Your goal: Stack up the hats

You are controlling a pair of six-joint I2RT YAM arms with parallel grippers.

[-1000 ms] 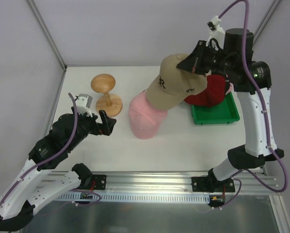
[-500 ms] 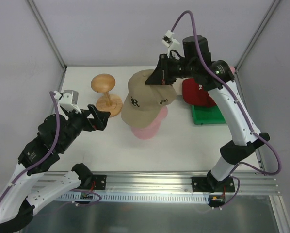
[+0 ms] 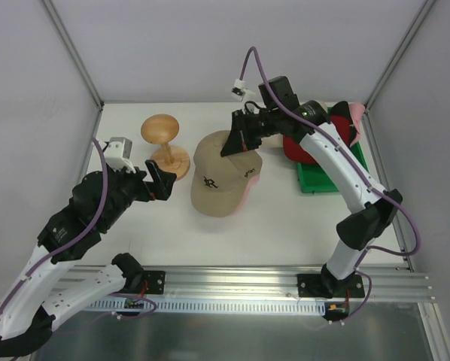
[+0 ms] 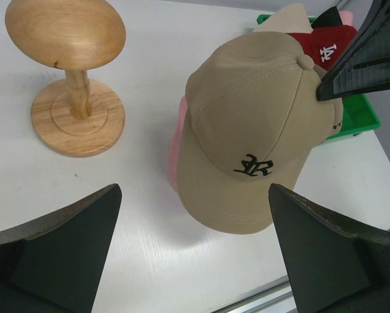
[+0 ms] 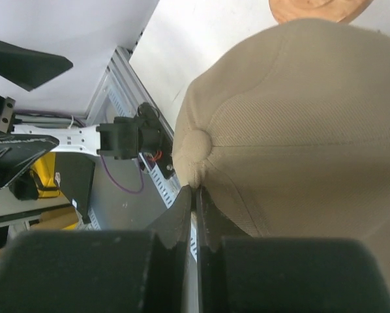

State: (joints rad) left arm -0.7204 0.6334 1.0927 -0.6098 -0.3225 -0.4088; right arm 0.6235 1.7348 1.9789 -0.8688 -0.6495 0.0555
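My right gripper is shut on the crown of the tan cap, pinching the fabric by its top button. The tan cap lies on the pink hat, which shows only as an edge under it; the pink edge also shows in the left wrist view. The red cap with white lettering lies in the green tray, with cream and black fabric beside it. My left gripper is open and empty, left of the tan cap.
A mushroom-shaped wooden stand stands at the back left, behind my left gripper and left of the hats; it also shows in the left wrist view. The aluminium rail runs along the near table edge.
My right gripper has carried the tan cap left and down from over the tray and set it on the pink hat. My left gripper has shifted slightly toward the stand.
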